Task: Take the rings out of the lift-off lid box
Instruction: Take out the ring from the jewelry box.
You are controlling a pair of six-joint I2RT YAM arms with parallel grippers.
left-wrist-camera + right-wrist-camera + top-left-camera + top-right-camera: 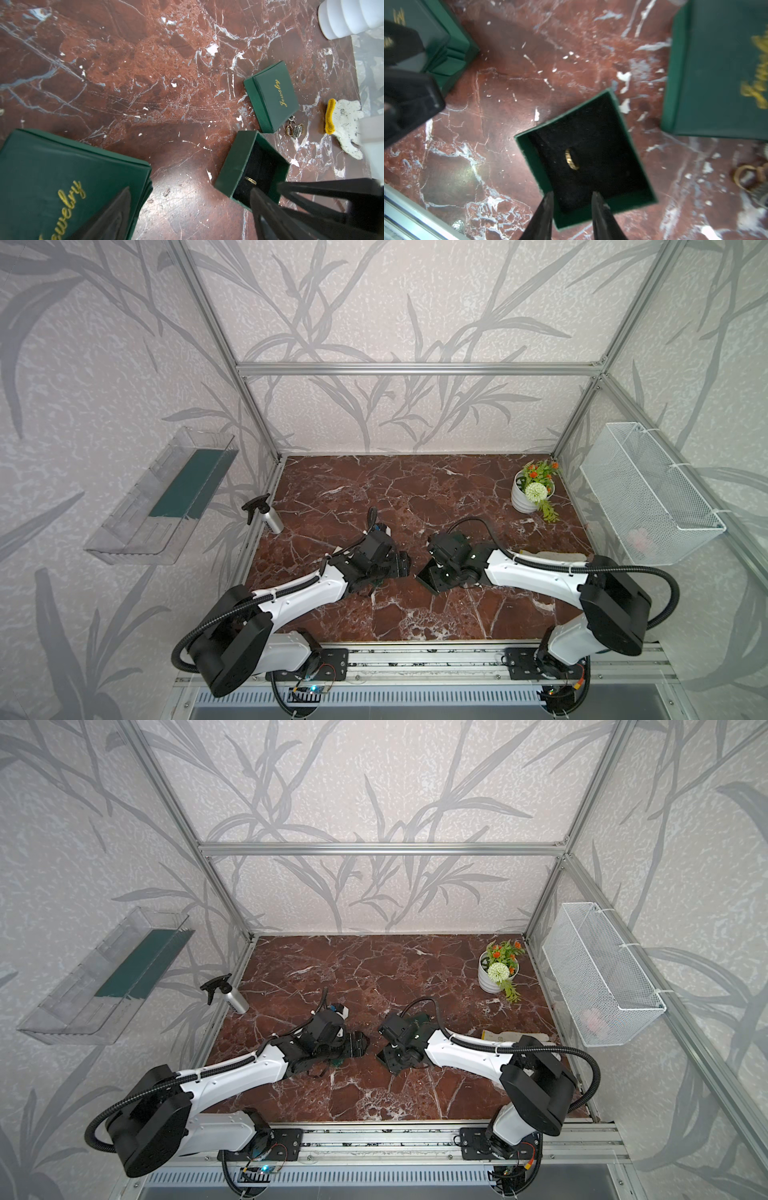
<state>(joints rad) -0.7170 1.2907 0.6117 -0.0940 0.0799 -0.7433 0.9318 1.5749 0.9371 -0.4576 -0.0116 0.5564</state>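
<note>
- One gold ring [572, 159] is standing on its edge in the black pad of the open green box [529, 154].
- The lid [274, 95] is lying near the box. A little pile of rings [296, 129] is already sitting out on the marble table [166, 62], just beside the lid.
- The right gripper [572, 194] is hanging over one wall of the box, with its jaws apart and nothing between them.
- The left gripper [430, 72] is sitting at a bigger green Jewelry box [52, 176] with its jaws wide. It is not squeezing it.
- The ring is probably light, hard and slippery, so a sloppy pinch could be sending it flying.
- The best spot for grabbing is likely the part poking up from the pad, one fingertip on each flat side.
- The box is looking light too, so it may be lifting along.
</note>
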